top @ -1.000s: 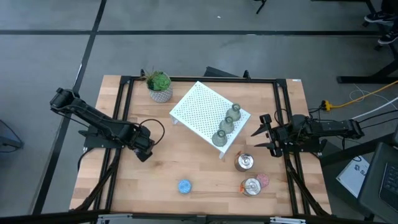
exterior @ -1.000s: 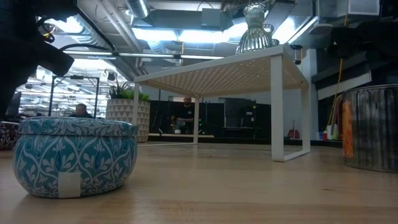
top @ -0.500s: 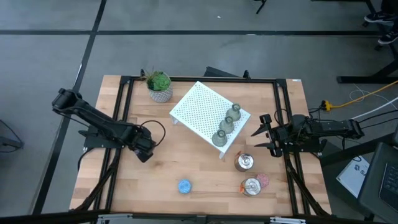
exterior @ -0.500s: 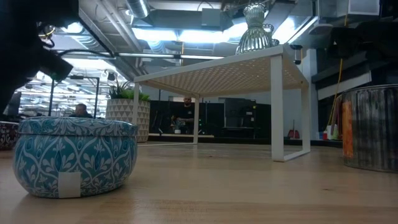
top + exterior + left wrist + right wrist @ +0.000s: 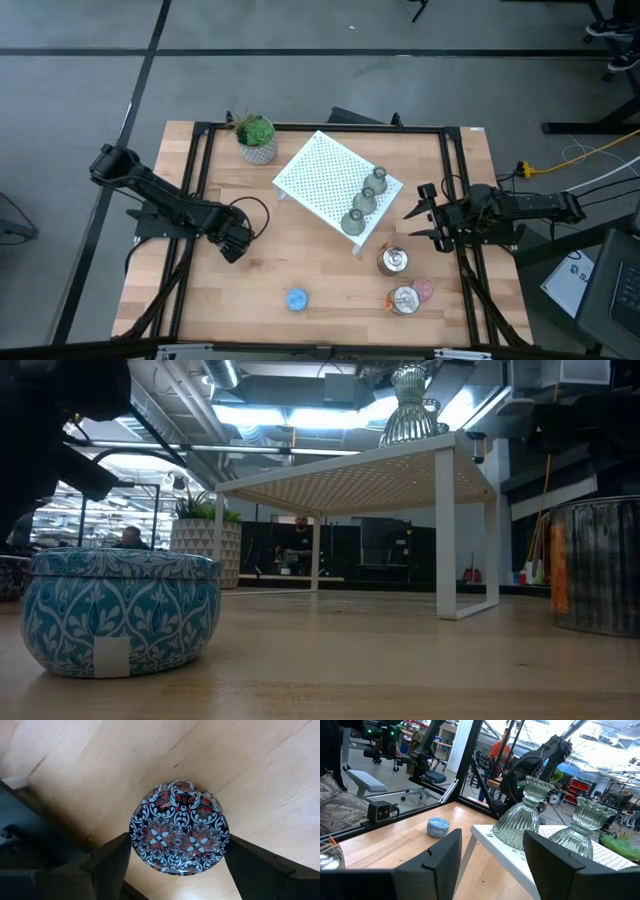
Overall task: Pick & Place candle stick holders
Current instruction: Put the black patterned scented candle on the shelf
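My left gripper (image 5: 232,241) is at the table's left middle, around a dark purple patterned round holder (image 5: 179,827). Three clear glass bell-shaped holders (image 5: 365,200) stand in a row on the white perforated stand (image 5: 320,175). The blue holder (image 5: 296,299) sits near the front edge and fills the low view's foreground (image 5: 120,610). Two silver holders (image 5: 392,261) (image 5: 403,299) and the pink one (image 5: 424,290) sit at the front right. My right gripper (image 5: 420,212) is open and empty, to the right of the stand. My left gripper has the purple holder between its two fingers, which meet its round rim on opposite sides (image 5: 132,840) at their free ends. The fingers come from above, pointing down. The holder lies level, its patterned top up. I cannot tell whether it is clear of the table.
A green potted plant (image 5: 257,138) stands at the far left behind the stand. Black frame rails (image 5: 190,200) run along both table sides. Bare wood lies between the blue holder and the stand. People show in the room beyond the table.
My left arm has shifted a little toward the table's right, and its gripper has moved slightly with it. My right arm and the other holders have kept still.
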